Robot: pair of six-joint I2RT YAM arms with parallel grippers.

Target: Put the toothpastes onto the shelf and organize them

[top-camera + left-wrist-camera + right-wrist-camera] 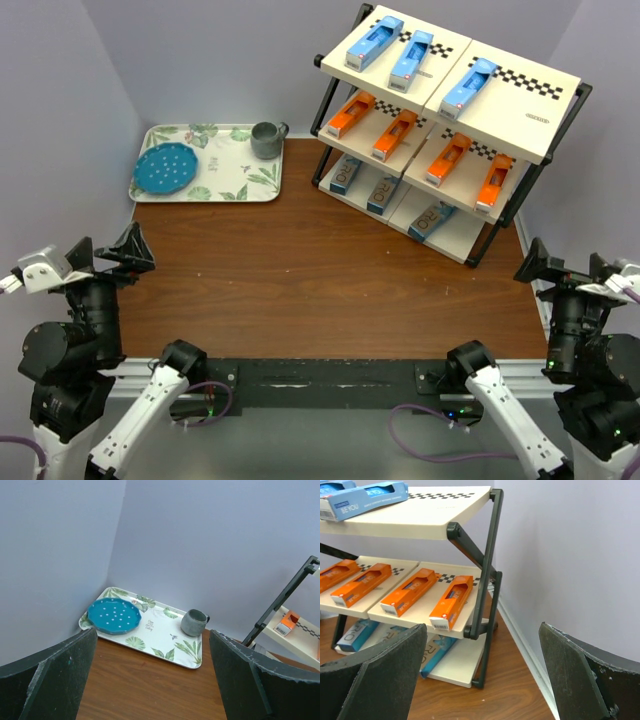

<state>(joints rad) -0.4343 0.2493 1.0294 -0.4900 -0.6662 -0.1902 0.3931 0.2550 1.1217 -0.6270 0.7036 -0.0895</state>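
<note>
Ten slim cardboard toothpaste boxes, all on the three-tier slanted rack with black tube frame and cream checkered boards, far right on the brown wooden table. They're sorted by colour: three light blue boxes on top, four orange boxes in the middle, three grey-and-teal boxes at the bottom. Each lies lengthwise down the slope and spaced apart, probably so the labels face front. I see no box off the rack.

Left gripper: jaws spread wide, nothing held. It sits at the near left edge, facing the leaf-patterned tray with its teal dotted plate and grey mug.

Right gripper: also wide and empty, near right edge, facing the rack's end. Both sit well apart from the rack, so there's no collision risk.

Task looks complete to me.
</note>
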